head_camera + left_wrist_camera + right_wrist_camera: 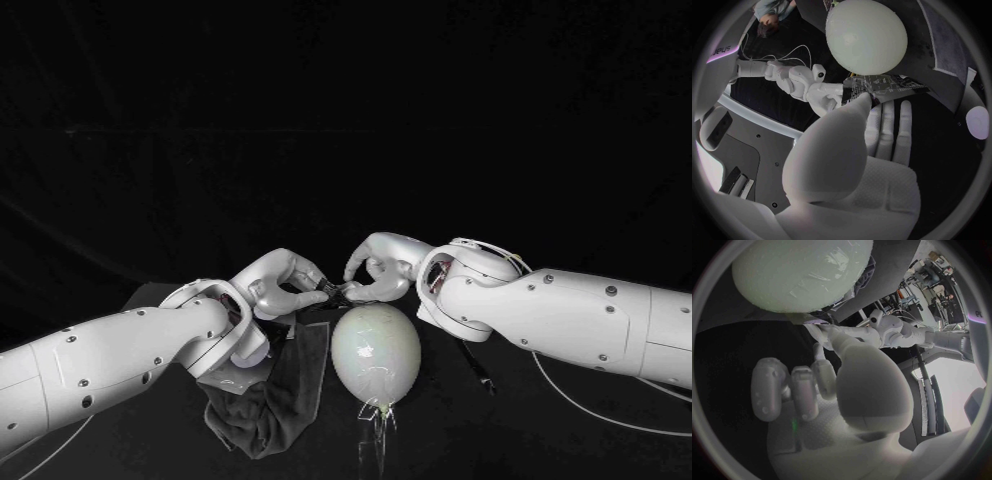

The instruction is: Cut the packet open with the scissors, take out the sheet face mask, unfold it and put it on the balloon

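Packet (879,87): dark foil, held off counter (577,440) between both hands, just beside end of balloon (376,350). Fingers of left hand (281,285) clamped on packet, thumb on one face, rest behind. Fingers of right hand (378,275) pinch opposite edge. Cannot tell whether packet is cut. Judgement: packet light, thin, flexible, slick; liable to slip or buckle. Best hold at edge seams, firm pinch. Mask inside likely wet, limp, easily torn. Balloon light, may roll. Grey cloth (267,410) lies under left arm.

I read a black desk (476,440) in the foreground and a plain black backdrop (346,100) behind it. Lighting is good.
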You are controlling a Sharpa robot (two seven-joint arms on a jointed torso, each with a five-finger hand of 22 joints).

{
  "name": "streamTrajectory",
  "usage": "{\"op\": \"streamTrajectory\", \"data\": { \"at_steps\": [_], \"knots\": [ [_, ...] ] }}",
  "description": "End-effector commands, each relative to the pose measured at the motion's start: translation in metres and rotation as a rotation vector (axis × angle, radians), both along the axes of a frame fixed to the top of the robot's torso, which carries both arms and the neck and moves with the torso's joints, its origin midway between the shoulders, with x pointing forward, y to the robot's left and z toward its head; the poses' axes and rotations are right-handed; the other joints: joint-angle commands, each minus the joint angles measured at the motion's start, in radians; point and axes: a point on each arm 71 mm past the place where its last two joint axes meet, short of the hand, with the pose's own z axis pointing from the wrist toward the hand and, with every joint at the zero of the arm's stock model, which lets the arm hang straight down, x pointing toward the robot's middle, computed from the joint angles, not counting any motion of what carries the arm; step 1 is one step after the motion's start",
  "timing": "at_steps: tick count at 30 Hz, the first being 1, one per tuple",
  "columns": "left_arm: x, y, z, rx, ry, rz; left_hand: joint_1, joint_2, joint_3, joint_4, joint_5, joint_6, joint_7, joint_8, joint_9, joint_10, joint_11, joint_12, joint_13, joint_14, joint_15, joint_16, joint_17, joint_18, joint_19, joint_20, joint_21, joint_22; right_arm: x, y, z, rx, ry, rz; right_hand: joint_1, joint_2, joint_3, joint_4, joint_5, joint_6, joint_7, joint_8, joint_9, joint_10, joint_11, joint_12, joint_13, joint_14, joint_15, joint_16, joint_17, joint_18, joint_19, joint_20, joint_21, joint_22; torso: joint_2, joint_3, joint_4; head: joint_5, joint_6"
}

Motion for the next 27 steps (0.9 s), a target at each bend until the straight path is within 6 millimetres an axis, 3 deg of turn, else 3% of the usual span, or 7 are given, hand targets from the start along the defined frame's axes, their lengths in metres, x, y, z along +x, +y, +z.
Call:
{"op": "streamTrajectory", "data": {
  "at_steps": [1,6,11,27],
  "knots": [
    [-0.0014,-0.0039,0.0028,-0.01,-0.015,-0.016,-0.017,0.003,0.016,-0.005,0.002,0.001,0.001,0.007,0.033,0.006,0.0,-0.001,0.002,0.007,-0.001,0.004,-0.001,0.011,-0.009,0.002,0.01,0.006,-0.0016,0.0016,-0.0024,-0.078,-0.017,0.016,0.013,-0.006,-0.003,-0.003,0.007,0.006,-0.001,-0.004,-0.002,0.008,-0.001,0.003,0.126,0.096,0.002,0.002,0.225,0.001,0.009,0.006,0.004,0.203,0.0,-0.0002,0.0009,-0.001,-0.002],
    [-0.0027,-0.0055,0.0033,-0.013,-0.015,-0.021,-0.02,0.002,0.02,-0.007,0.002,0.0,0.001,0.008,0.034,0.006,0.0,-0.001,0.002,0.007,-0.001,0.005,-0.001,0.011,-0.011,0.002,0.012,0.007,-0.0008,0.0013,-0.0037,-0.123,-0.032,0.006,0.021,-0.01,-0.002,-0.001,0.085,0.021,-0.003,-0.006,-0.005,-0.001,-0.003,-0.007,0.119,0.094,0.001,0.0,0.221,0.002,0.006,0.005,-0.002,0.202,-0.001,-0.0001,0.0005,-0.001,-0.001],
    [-0.0044,-0.0068,0.0039,-0.018,-0.013,-0.026,-0.022,0.001,0.023,-0.009,0.002,0.0,0.001,0.008,0.034,0.006,0.0,-0.001,0.002,0.007,-0.001,0.005,-0.001,0.011,-0.013,0.003,0.014,0.009,0.0006,0.0006,-0.0042,-0.161,-0.058,-0.011,0.022,-0.011,0.001,0.0,0.106,0.025,-0.003,-0.007,-0.007,-0.002,-0.003,-0.008,0.118,0.094,0.0,0.0,0.22,0.002,0.006,0.005,-0.004,0.201,-0.001,-0.0004,0.001,-0.002,0.0],
    [-0.011,-0.0115,0.0057,-0.027,-0.006,-0.051,-0.032,-0.002,0.035,-0.017,0.002,0.0,0.001,0.009,0.036,0.006,0.0,-0.001,0.003,0.006,-0.001,0.006,-0.002,0.011,-0.019,0.004,0.021,0.014,0.0031,-0.0004,-0.0015,-0.151,-0.108,-0.06,0.02,0.028,0.045,0.018,0.133,0.076,-0.023,0.013,-0.005,0.014,-0.02,0.016,0.13,0.098,-0.013,0.004,0.234,-0.004,0.023,-0.005,0.027,0.21,0.0,0.0001,0.0001,-0.005,0.002]
  ]
}}
